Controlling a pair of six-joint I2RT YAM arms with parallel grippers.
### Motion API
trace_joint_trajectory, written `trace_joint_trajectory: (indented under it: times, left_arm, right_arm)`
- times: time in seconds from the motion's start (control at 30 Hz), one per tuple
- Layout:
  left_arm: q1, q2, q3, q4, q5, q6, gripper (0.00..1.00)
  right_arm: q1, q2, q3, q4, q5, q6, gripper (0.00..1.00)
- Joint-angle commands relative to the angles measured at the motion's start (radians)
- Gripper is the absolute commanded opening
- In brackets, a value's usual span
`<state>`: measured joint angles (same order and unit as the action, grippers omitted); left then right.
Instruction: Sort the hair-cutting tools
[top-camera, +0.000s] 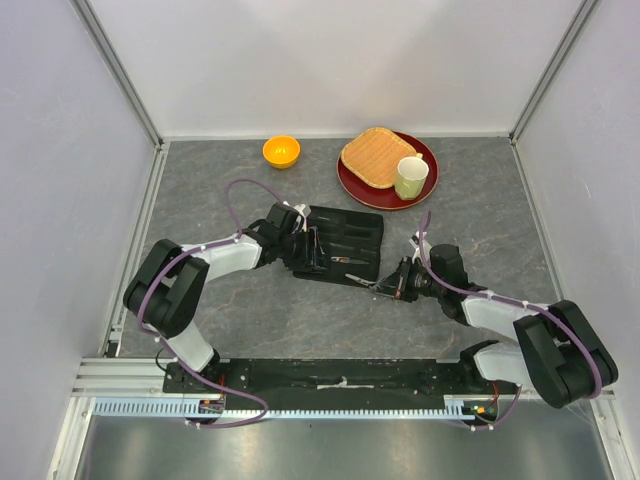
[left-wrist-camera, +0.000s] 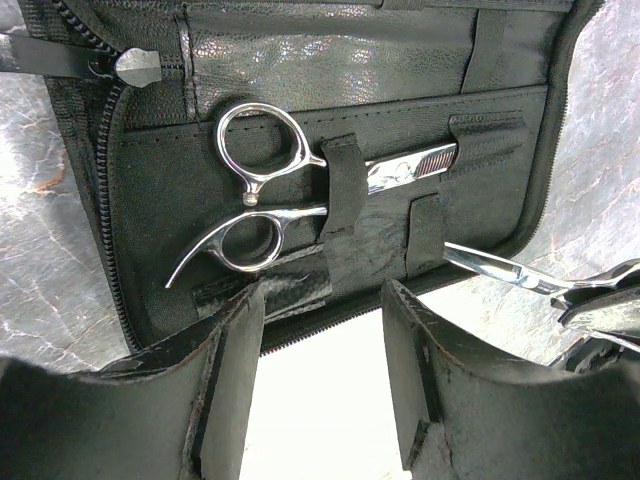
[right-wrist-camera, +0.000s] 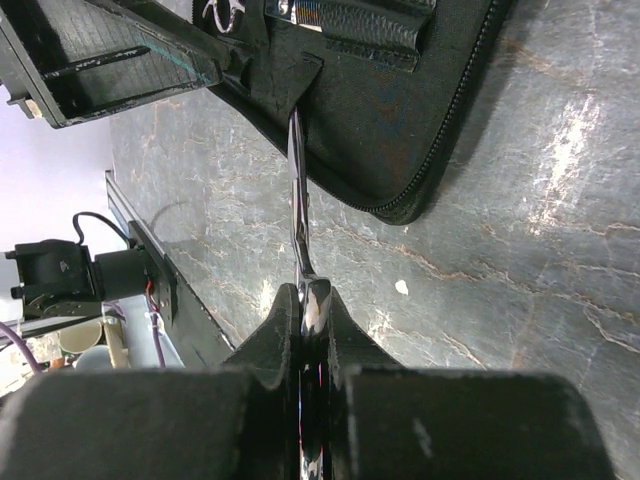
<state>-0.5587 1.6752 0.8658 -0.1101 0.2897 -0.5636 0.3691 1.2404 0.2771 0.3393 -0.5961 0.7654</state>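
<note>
A black zip case (top-camera: 350, 228) lies open in the middle of the table. One pair of silver scissors (left-wrist-camera: 265, 200) is tucked under the elastic straps inside the case (left-wrist-camera: 300, 60). My left gripper (left-wrist-camera: 320, 295) stands open at the case's near edge, with nothing between its fingers. My right gripper (right-wrist-camera: 313, 300) is shut on the handle end of a second pair of silver scissors (right-wrist-camera: 297, 200). Their blades point at the case (right-wrist-camera: 400, 130) and the tip reaches its edge. In the top view the right gripper (top-camera: 395, 285) sits just right of the case's near corner.
At the back stand an orange bowl (top-camera: 281, 151) and a red plate (top-camera: 432, 155) carrying a slice of toast (top-camera: 377, 157) and a pale green mug (top-camera: 411, 176). White walls close in the table on three sides.
</note>
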Motion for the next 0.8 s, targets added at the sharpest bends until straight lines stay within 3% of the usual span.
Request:
trace_joint_trajectory:
  times: [0.0,0.27,0.77]
  left_arm:
    - [-0.026,0.04,-0.021,-0.076,0.003,0.031,0.57]
    - [-0.026,0.038,-0.025,-0.074,0.006,0.03,0.57]
    - [-0.027,0.044,-0.024,-0.069,0.016,0.03,0.57]
  right_arm:
    - [0.005,0.017,-0.022,0.222,-0.068,0.061,0.0]
    - [0.005,-0.001,-0.021,0.257,-0.099,0.063,0.0]
    - [0.007,0.111,0.024,0.346,-0.122,0.029,0.0]
